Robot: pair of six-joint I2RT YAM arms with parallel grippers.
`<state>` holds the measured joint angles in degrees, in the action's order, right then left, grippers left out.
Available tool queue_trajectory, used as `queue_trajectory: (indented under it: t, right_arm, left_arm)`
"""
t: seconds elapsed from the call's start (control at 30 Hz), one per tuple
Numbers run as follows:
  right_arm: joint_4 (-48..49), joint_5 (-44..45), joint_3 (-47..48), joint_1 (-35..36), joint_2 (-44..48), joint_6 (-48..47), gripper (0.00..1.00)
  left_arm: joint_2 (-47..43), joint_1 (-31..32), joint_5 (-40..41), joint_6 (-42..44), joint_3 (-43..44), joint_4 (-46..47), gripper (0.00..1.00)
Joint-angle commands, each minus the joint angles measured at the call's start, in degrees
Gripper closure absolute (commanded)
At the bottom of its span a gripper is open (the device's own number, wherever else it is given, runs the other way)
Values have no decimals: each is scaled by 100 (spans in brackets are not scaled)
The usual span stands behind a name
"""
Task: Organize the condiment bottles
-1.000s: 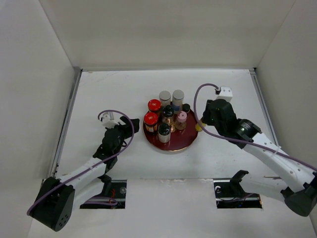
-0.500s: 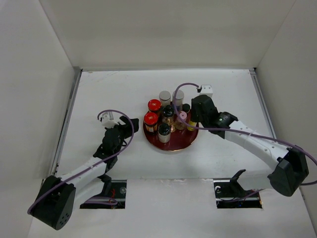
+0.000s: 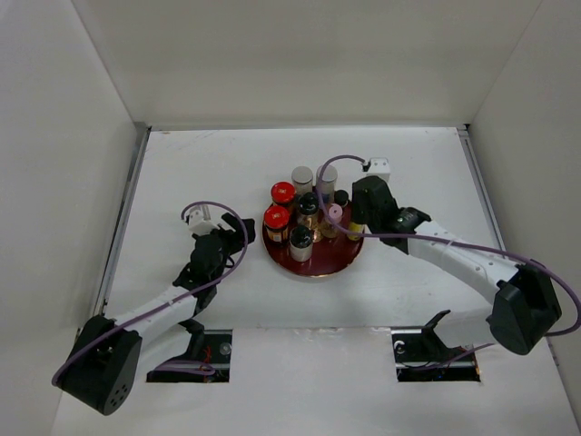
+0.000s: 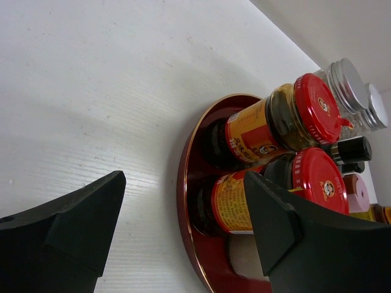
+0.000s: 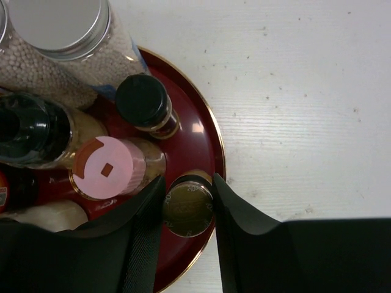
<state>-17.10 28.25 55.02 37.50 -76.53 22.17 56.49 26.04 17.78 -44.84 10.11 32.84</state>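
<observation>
Several condiment bottles stand on the round dark-red tray (image 3: 318, 263): two silver-capped jars (image 3: 302, 175), two red-capped jars (image 3: 276, 216), black-capped bottles (image 3: 310, 202) and a pink-capped one (image 3: 334, 212). My right gripper (image 3: 357, 221) is opening around a yellow-bodied bottle with a dark gold cap (image 5: 188, 204), letting go of it just inside the tray's right rim (image 5: 201, 140), beside the pink cap (image 5: 107, 168). My left gripper (image 3: 238, 234) is open and empty at the tray's left edge (image 4: 183, 183). The red-capped jars (image 4: 311, 107) are just ahead of it.
White walls enclose the table on the left, back and right. A metal rail (image 3: 123, 218) runs along the left side. Purple cables loop above both wrists. Two cutouts (image 3: 195, 350) sit at the near edge by the arm bases.
My right gripper has moved left with the yellow bottle, from beside the tray to over its right rim. The left arm has barely moved.
</observation>
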Motion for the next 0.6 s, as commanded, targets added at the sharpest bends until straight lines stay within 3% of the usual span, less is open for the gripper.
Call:
queue_trajectory:
  t: [0.0, 0.13, 0.33, 0.37, 0.4, 0.53, 0.57]
  right_arm:
    - [691, 40, 8, -45, 51, -73, 58]
    - [778, -65, -18, -45, 59, -73, 54]
    - [901, -127, -27, -10, 331, -82, 31]
    - [937, -101, -18, -10, 445, -82, 27]
    - [963, -74, -9, -10, 577, -82, 23]
    - [1261, -56, -193, -36, 1297, -12, 12]
    - [1488, -56, -359, -45, 1499, 6, 2]
  left_arm:
    - [-41, 37, 181, 151, 114, 302, 21]
    - [-225, -7, 270, 212, 35, 241, 21]
    - [-559, -78, 463, 265, 175, -268, 21]
    - [-664, -69, 524, 265, 202, -382, 17]
    - [-787, -60, 603, 265, 228, -514, 0]
    - [-1323, -7, 911, 283, 509, -1374, 0]
    - [-1438, 1, 955, 326, 588, -1586, 0]
